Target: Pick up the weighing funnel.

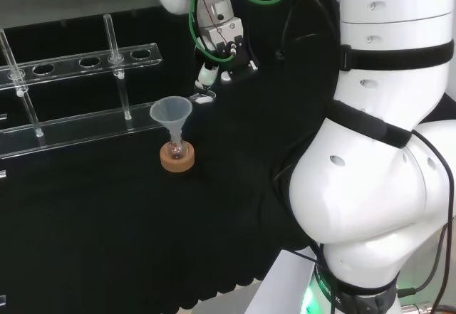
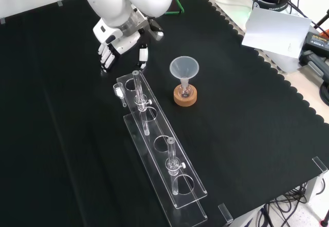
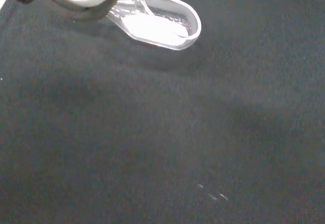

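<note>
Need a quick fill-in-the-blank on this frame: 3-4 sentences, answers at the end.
1. The funnel stands with its stem in a small flask on a ___ ring.
2. In the front view, the clear rack lies to the ___ of the funnel.
3. The hand points its fingers ___ toward the cloth.
4. In the wrist view, the weighing funnel shows against the ___ cloth.

Missing words: cork; left; down; black.
</note>
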Robot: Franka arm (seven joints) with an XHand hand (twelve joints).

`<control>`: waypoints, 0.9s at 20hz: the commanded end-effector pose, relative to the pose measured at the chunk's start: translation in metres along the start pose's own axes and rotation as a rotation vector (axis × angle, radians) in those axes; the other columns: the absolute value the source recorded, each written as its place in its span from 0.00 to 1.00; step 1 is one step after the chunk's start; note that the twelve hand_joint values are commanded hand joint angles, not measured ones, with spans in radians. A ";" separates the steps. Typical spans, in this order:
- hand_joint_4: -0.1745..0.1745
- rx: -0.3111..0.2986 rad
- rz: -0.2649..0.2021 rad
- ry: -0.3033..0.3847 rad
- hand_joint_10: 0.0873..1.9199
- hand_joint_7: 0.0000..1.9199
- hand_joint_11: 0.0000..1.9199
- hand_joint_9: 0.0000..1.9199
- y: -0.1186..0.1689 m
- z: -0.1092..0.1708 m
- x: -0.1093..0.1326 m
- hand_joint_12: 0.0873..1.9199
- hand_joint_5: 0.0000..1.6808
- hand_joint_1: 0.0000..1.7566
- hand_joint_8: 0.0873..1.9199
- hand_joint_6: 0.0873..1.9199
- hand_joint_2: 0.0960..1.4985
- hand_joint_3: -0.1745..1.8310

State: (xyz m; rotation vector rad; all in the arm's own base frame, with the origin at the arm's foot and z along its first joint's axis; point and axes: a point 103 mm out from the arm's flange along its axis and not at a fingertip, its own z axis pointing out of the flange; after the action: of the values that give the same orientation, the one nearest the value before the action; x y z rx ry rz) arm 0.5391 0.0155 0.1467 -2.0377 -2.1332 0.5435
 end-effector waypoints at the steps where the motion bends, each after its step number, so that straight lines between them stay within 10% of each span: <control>1: 0.41 0.046 0.024 0.022 0.26 0.21 0.27 0.33 0.012 0.024 0.002 0.65 0.38 0.49 0.33 0.02 0.39 0.33; 18: 0.41 0.103 0.061 0.030 0.26 0.21 0.27 0.33 0.036 0.048 0.005 0.65 0.34 0.49 0.34 0.17 0.36 0.37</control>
State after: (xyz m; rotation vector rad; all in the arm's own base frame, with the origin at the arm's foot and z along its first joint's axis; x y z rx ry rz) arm 0.5540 0.0133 0.0935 -2.0338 -2.0025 0.5931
